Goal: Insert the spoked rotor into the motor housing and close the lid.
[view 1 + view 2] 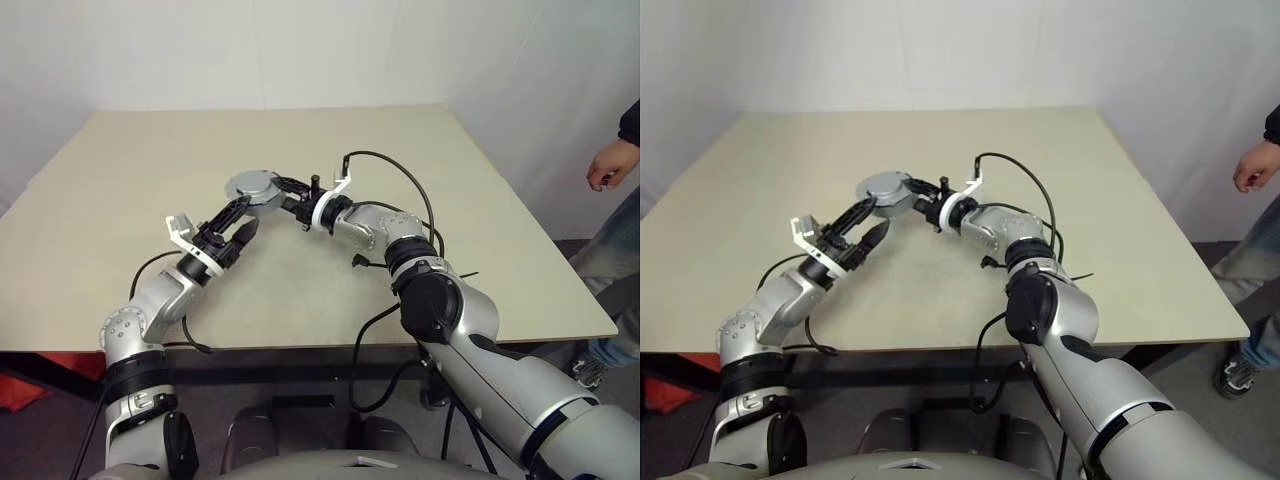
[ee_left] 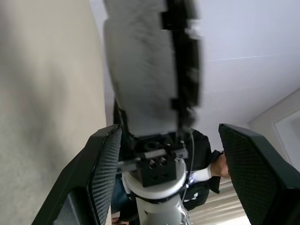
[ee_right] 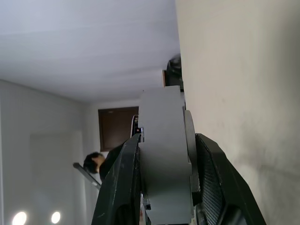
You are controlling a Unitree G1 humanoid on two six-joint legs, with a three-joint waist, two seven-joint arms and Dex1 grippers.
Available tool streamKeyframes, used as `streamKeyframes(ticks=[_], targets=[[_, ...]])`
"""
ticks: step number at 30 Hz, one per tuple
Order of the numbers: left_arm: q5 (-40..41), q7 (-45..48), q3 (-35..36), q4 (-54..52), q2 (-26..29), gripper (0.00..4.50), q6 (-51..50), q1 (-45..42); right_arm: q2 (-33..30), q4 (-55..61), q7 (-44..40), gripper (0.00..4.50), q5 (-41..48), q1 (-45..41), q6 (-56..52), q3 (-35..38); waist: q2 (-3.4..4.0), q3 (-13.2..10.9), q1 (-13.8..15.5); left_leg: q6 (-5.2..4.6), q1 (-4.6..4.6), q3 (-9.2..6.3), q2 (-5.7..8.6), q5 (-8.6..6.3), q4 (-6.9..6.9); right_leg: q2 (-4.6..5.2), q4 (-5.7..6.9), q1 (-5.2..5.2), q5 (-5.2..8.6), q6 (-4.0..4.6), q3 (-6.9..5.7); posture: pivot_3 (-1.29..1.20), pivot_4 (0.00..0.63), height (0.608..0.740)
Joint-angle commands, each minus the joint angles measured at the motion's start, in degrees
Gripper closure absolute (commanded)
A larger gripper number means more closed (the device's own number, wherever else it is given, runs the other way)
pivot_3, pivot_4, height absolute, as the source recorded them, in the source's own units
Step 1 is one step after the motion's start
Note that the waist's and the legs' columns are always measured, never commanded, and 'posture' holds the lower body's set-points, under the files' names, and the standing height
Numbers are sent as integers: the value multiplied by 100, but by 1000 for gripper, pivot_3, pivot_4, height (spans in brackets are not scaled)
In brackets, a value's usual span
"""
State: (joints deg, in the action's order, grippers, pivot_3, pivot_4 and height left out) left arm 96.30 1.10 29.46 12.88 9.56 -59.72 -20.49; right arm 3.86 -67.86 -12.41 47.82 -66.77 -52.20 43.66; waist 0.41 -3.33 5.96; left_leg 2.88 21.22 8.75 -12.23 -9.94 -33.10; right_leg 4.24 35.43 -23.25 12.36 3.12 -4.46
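Left eye view: nearest, at centre-left, left gripper (image 1: pixel 240 218) with fingers spread open, empty. Just beyond, at frame centre, right gripper (image 1: pixel 283 196) with fingers clamped on the grey motor housing (image 1: pixel 253 187), lifted above the worktop (image 1: pixel 120 180). Lid seemingly already seated, judging by the closed grey face; cannot confirm. Next, probably moving the left gripper in close to the assembly.

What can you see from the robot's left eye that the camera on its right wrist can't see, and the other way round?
The left eye view takes in the whole table, the open left gripper and a person's hand at the side. The right wrist view looks edge-on at the grey round part, with a dark door behind. Both show that grey part clamped in the right gripper.
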Motion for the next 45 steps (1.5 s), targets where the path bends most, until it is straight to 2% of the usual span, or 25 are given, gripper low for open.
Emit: streamKeyframes(ticks=[1, 11, 19, 32, 37, 44, 45], targets=[[-31, 9, -85, 44, 70, 1001, 68, -101, 10, 322, -168, 2833, 257, -226, -95, 26, 0, 0, 1, 0, 0, 0, 0, 0, 0, 0, 0, 0, 0, 0, 0, 0, 0, 740], [-95, 295, 142, 278, 165, 1001, 479, -266, 31, 413, -226, 2833, 220, -170, -113, -84, -4, -3, 0, 1, 1, -1, 0, 1, 0, 0, 0, 0, 0, 0, 0, 0, 0, 740], [-149, 507, 58, 433, 133, 1001, 529, -518, 25, 459, -313, 2833, 187, -124, -141, -207, -11, -7, 5, 2, 2, -2, 0, 1, 0, 0, 0, 0, 0, 0, 0, 0, 0, 740], [-1242, 1104, 164, 1742, 263, 1001, 953, -1508, 31, 601, -353, 2833, 172, -21, -150, -359, -17, -11, 32, 7, 4, -4, 0, 4, 1, 0, 2, -2, -1, 0, -1, 0, 0, 740], [-1507, 1213, 240, 1830, 244, 2089, 938, -1493, 35, 663, -328, 2833, 144, 17, -72, -414, -17, -11, 37, 7, 5, -5, 0, 4, 1, 0, 3, -3, -1, 1, -2, 0, 0, 740], [-1623, 1290, 335, 1786, 250, 2115, 884, -1427, 85, 830, -619, 2833, -93, 122, 178, -799, -18, -12, 60, 7, 5, -5, -1, 4, 1, 0, 5, -3, -1, 1, -2, 0, 0, 740], [-1638, 1298, 342, 1773, 242, 2115, 872, -1413, 91, 859, -679, 2553, -116, 135, 247, -836, -18, -12, 69, 7, 5, -6, -1, 4, 0, 0, 5, -3, -1, 1, -2, 0, 0, 740]])
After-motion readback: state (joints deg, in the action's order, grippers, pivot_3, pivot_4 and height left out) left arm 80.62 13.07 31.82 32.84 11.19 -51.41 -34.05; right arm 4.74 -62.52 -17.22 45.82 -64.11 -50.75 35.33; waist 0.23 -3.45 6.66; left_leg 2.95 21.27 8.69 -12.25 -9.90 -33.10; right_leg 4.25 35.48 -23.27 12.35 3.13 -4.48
